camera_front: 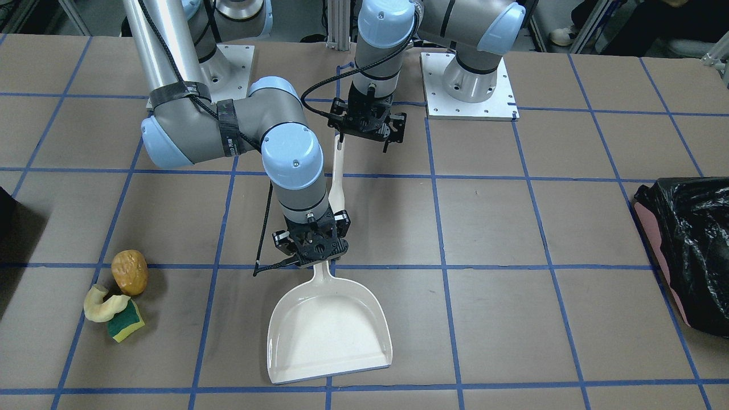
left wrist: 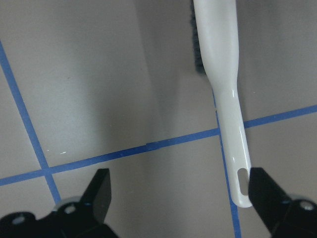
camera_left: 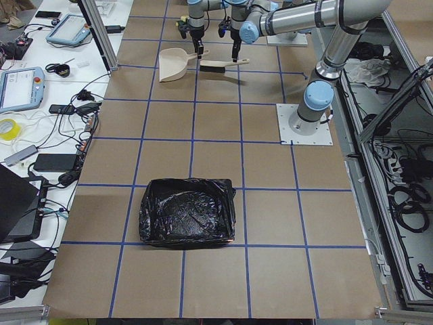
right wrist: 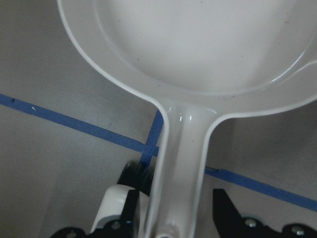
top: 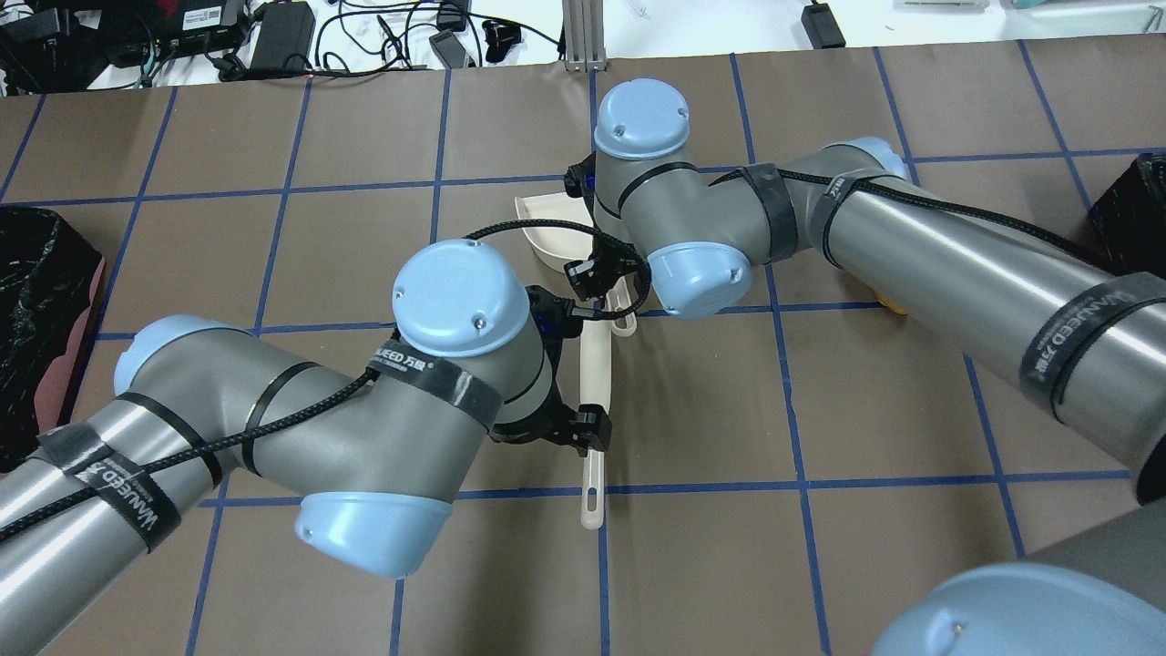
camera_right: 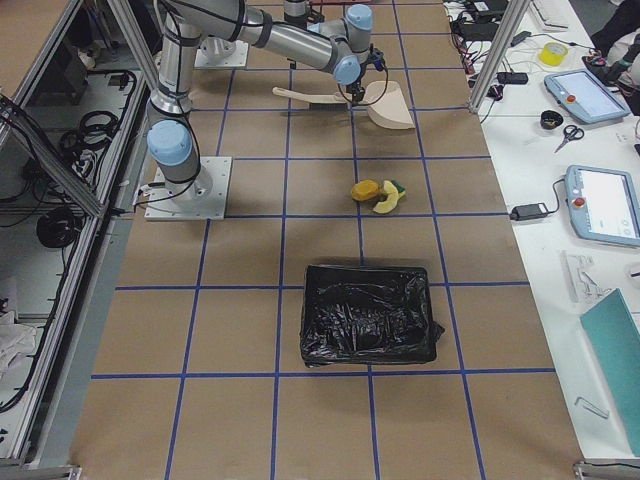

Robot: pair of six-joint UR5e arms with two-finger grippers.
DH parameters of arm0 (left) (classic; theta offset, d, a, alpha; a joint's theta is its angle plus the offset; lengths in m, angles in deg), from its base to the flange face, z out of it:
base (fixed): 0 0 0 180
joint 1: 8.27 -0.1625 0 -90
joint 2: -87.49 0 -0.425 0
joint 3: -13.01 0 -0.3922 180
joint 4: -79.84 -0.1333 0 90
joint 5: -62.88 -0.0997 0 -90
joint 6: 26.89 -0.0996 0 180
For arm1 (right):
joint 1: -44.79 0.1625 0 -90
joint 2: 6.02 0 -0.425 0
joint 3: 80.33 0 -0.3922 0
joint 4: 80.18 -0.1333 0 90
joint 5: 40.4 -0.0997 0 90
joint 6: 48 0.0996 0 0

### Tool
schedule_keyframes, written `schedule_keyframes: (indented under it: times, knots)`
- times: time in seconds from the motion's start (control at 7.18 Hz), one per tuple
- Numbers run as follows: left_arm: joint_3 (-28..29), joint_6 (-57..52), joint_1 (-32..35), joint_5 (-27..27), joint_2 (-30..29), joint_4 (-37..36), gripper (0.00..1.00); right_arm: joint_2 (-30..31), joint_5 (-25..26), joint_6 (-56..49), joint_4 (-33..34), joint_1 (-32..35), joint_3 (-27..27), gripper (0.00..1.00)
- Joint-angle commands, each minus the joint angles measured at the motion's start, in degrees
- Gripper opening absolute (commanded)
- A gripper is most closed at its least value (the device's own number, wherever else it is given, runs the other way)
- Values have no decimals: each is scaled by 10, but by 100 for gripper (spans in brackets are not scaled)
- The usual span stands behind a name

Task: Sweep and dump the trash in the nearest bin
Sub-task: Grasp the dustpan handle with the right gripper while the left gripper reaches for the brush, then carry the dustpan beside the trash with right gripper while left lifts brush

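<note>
The trash lies together on the table: an orange-brown lump, a pale yellow curved piece and a yellow-and-green sponge chunk. The black bin shows as a dark sliver at the table's edge beyond them, and whole in the right view. My right gripper is closing on the handle of the white dustpan, which rests on the table. My left gripper is open just above the white brush handle, whose end lies near one finger.
A pink bin lined with a crinkled black bag stands at the table's opposite end. The brush lies behind the dustpan, between both grippers. Both arms crowd the table's middle. Blue tape lines grid the brown tabletop.
</note>
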Motion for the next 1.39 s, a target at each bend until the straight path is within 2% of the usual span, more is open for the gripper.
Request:
schedule_keyframes:
  times: [0.0,0.28,0.84,1.11,1.25]
  knots:
    - [-9,9,12,0,-25,-34,100,-1,0,0,-4,2,-1,55]
    - [-14,10,17,1,-48,-56,97,2,0,0,-8,2,-11,55]
    - [-17,11,49,-1,-77,-76,97,5,-1,1,-8,2,-6,0]
    - [-22,12,54,-1,-87,-77,94,33,10,-10,-18,-13,4,0]
    - [-27,12,54,-1,-89,-85,93,55,16,-33,-23,-44,9,0]
